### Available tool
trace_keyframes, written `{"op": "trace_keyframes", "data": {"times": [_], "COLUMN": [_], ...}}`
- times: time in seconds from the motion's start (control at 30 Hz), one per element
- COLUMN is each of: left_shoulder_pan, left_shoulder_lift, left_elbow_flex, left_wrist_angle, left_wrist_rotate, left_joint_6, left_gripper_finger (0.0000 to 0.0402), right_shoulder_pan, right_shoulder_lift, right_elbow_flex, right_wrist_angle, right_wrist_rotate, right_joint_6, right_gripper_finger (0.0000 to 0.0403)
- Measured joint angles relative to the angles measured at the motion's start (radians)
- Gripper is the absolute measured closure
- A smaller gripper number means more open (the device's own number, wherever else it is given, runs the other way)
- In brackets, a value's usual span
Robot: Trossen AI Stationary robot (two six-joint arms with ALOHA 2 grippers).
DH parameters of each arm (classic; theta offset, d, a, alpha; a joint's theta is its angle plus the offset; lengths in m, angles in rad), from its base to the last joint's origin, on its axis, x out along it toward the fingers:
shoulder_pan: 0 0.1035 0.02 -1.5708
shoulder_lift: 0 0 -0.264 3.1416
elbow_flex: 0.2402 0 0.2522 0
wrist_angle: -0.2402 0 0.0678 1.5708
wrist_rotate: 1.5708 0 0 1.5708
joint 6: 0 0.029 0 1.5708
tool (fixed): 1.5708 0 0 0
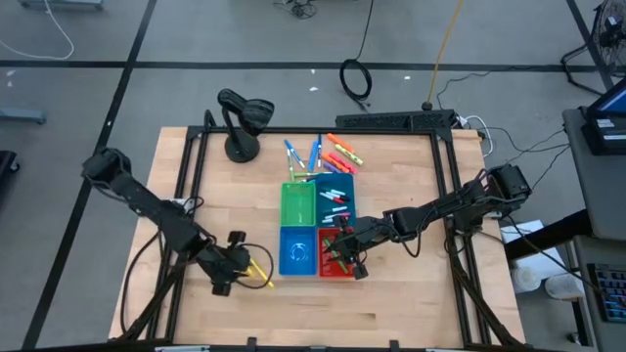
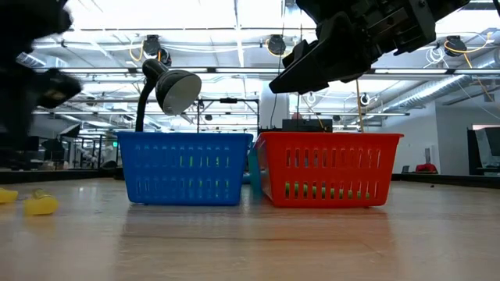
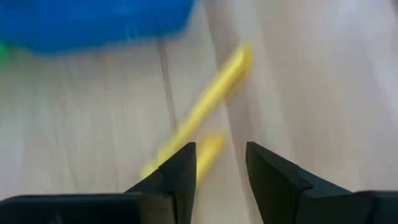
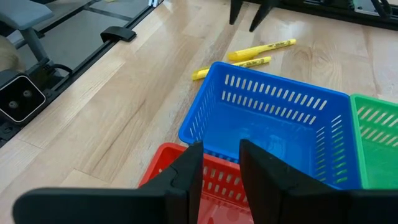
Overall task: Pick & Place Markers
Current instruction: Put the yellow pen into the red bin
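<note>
Two yellow markers (image 1: pixel 260 275) lie flat on the table left of the blue bin (image 1: pixel 298 250); in the left wrist view they show as a long one (image 3: pixel 214 93) and a nearer one (image 3: pixel 208 152). My left gripper (image 1: pixel 237 258) (image 3: pixel 221 165) hovers open just short of them, touching neither. My right gripper (image 1: pixel 344 258) (image 4: pixel 221 165) is open and empty above the red bin (image 1: pixel 339 264). More markers (image 1: pixel 328 153), blue, green and orange, lie on the table beyond the bins. Others lie in the teal bin (image 1: pixel 335 196).
Four small bins stand in a square at mid-table: green (image 1: pixel 298 202) and teal on the far side, blue (image 4: pixel 273 118) and red (image 2: pixel 328 168) on the near side. A black desk lamp (image 1: pixel 242 117) stands near the far edge. Bare wood lies at the near edge.
</note>
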Motion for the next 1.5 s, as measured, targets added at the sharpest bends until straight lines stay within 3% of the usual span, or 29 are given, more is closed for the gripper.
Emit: {"op": "trace_keyframes", "data": {"times": [0.2,0.53,0.8,1.03,1.33,1.5], "left_shoulder_pan": [-0.023,-0.003,-0.002,-0.002,0.019,0.05], "left_shoulder_lift": [0.04,0.114,0.175,0.216,0.218,0.218], "left_elbow_flex": [-0.002,0.0,0.003,0.006,0.005,0.006], "left_wrist_angle": [-0.184,-0.167,-0.126,-0.114,-0.096,-0.115], "left_wrist_rotate": [0.005,-0.096,-0.083,-0.055,-0.012,0.062], "left_joint_6": [-0.078,-0.032,-0.006,-0.012,-0.062,-0.116], "left_gripper_finger": [0.0259,0.022,0.0218,0.0253,0.0366,0.0374], "right_shoulder_pan": [0.0,0.0,0.0,0.0,0.0,0.0], "right_shoulder_lift": [0.0,0.0,0.0,0.0,0.0,0.0], "right_elbow_flex": [0.0,0.0,0.0,0.0,0.0,0.0], "right_wrist_angle": [0.0,0.001,0.001,0.0,0.0,0.0], "right_wrist_rotate": [0.0,0.0,0.0,0.0,0.0,0.0], "right_joint_6": [0.0,0.0,0.0,0.0,0.0,0.0], "right_gripper_finger": [0.0312,0.0312,0.0312,0.0312,0.0312,0.0312]}}
